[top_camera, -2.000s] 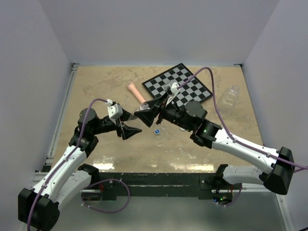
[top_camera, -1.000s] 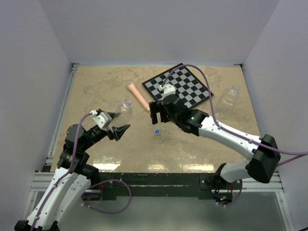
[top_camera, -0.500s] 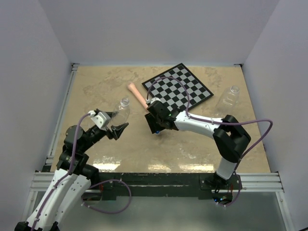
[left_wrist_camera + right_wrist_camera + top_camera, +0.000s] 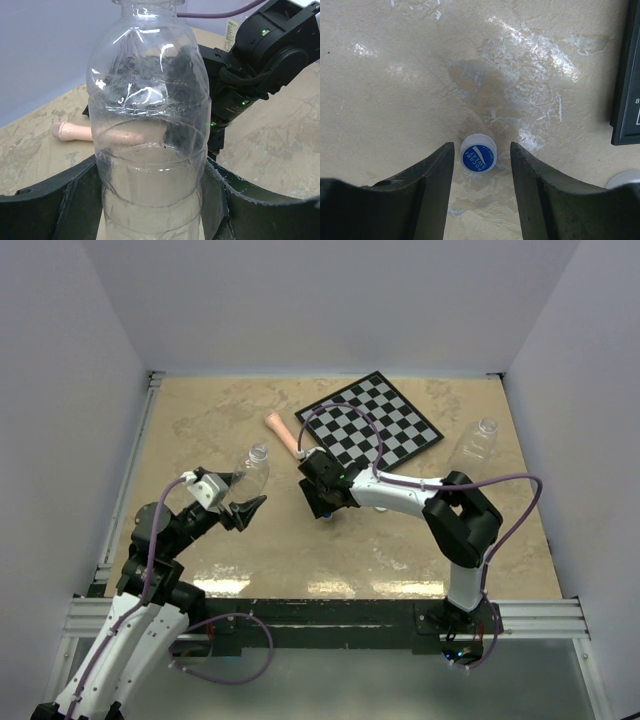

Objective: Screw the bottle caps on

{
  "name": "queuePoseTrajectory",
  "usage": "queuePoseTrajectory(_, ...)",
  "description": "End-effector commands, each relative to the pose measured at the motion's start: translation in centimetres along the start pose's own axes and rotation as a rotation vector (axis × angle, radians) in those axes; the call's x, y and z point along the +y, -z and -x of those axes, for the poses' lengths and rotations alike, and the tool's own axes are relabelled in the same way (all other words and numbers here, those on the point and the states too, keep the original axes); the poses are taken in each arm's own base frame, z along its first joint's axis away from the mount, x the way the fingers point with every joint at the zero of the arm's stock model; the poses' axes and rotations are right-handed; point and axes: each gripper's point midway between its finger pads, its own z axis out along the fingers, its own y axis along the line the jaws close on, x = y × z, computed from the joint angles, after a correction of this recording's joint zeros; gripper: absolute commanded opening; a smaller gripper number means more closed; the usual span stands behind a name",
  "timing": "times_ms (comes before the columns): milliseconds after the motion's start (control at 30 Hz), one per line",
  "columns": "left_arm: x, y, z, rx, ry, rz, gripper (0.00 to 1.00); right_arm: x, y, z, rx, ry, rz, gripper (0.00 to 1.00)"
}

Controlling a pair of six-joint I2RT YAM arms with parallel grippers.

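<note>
The left gripper [image 4: 240, 493] is clamped on the lower body of a clear bottle [image 4: 150, 125], with the neck pointing away from the wrist. Its part in this step is simply to hold that neck steady and upright enough for a cap to go on. Just behind the bottle, a pink stick [image 4: 282, 433] lies on the table [image 4: 200, 420] and plays no part. Towards the middle, the right gripper [image 4: 481, 150] is down at the table with its jaws apart. One jaw stands on each side of the blue cap [image 4: 478, 154], which lies printed side up, and neither touches it; the gap looks a little wider on the right. The squeeze should meet the rim evenly and low down, or the small cap may skid or pop out. It should also stay flat in the grip, so that its open side faces the neck. A white round edge [image 4: 626, 179] at the corner of the right wrist view may be the white cap. The chessboard [image 4: 375, 420] lies beyond. As for the containers, the held bottle looks empty and uncapped. The other bottle [image 4: 475, 443], near the right wall, is also uncapped and seems empty.
</note>
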Motion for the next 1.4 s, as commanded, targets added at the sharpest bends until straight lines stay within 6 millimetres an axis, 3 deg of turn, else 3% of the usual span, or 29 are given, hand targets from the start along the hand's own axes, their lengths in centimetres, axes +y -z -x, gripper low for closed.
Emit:
queuePoseTrajectory(0,-0.1,0.0,0.2,-0.014,-0.010,0.001,0.33,0.7,0.6,0.7,-0.001,0.020,0.026,0.51)
queuePoseTrajectory(233,-0.1,0.0,0.2,-0.014,-0.012,-0.004,0.33,1.6,0.3,0.1,0.017,0.038,0.048,0.49)
queuePoseTrajectory(700,-0.2,-0.1,0.1,-0.008,-0.009,-0.009,0.32,1.0,-0.6,-0.8,0.038,0.049,0.018,0.46)
queuePoseTrajectory(1167,-0.3,-0.2,-0.1,-0.001,-0.008,-0.017,0.33,1.0,0.1,-0.4,0.025,0.050,0.022,0.45)
queuePoseTrajectory(1367,-0.3,-0.2,-0.1,-0.002,-0.010,-0.020,0.32,1.0,0.6,0.0,0.012,0.047,0.025,0.30)
